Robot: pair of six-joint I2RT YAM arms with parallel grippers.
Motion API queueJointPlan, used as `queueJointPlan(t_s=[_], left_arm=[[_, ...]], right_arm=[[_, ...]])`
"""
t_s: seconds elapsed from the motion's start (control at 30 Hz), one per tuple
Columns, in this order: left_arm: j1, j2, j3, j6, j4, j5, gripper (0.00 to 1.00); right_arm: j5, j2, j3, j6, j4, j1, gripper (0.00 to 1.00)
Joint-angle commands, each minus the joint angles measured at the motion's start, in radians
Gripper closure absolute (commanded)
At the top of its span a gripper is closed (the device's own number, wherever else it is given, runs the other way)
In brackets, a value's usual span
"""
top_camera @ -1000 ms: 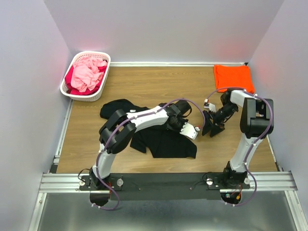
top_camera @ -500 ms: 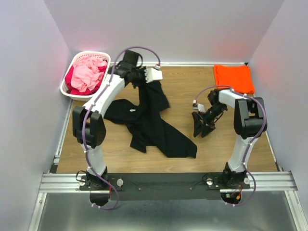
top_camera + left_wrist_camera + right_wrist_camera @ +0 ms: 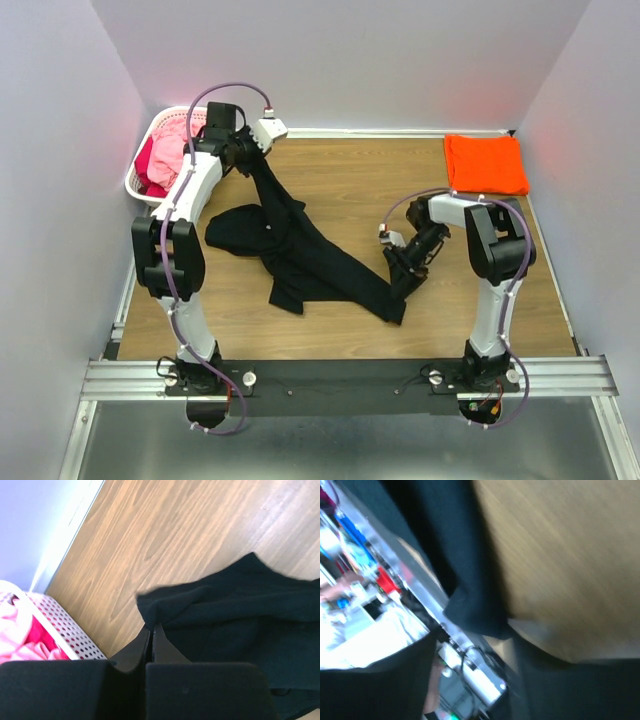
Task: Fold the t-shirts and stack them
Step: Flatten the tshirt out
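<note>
The large black t-shirt (image 3: 310, 260) lies stretched in a diagonal band from the back left to the front middle of the table. My left gripper (image 3: 250, 158) is shut on its upper edge next to the basket and holds it raised; in the left wrist view (image 3: 151, 630) the jaws pinch black cloth (image 3: 240, 615). My right gripper (image 3: 398, 285) is low at the shirt's near right corner. In the blurred right wrist view (image 3: 475, 675) its jaws stand apart, with the cloth corner (image 3: 470, 610) just ahead of them. The orange t-shirt (image 3: 485, 163) lies folded at the back right.
A white lattice basket (image 3: 140, 190) holding pink and red clothes (image 3: 170, 150) stands at the back left, right beside my left gripper; it also shows in the left wrist view (image 3: 65, 630). Walls close the table's left, back and right sides.
My left gripper carried the black shirt's edge from the table's middle up to the back left by the basket, stretching the shirt out. My right gripper moved left and nearer, to the shirt's corner.
</note>
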Motion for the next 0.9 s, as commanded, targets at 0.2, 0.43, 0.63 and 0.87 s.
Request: queueJointPlan(t_s=[0.2,0.43,0.63,0.87], left_arm=[[-0.006,-0.031,-0.013,-0.089,0.055,0.094,1.0],[0.014,-0.121,0.001,-0.115,0.082,0.176,1.0],[0.025,-0.169,0.021,-0.009,-0.049,0.252,1.0],[0.091,-0.308,-0.319,0.423,-0.295,0.19,1.0]], right_arm=[[0.11,0.033,0.103,0.0,0.086,-0.022,0.99],[0.164,0.05,0.456,-0.061,-0.113,-0.246,1.0],[0.267,0.047,0.563,-0.122,-0.186,-0.321,0.99],[0.287,0.007,0.333,-0.202,-0.186,-0.301,0.91]])
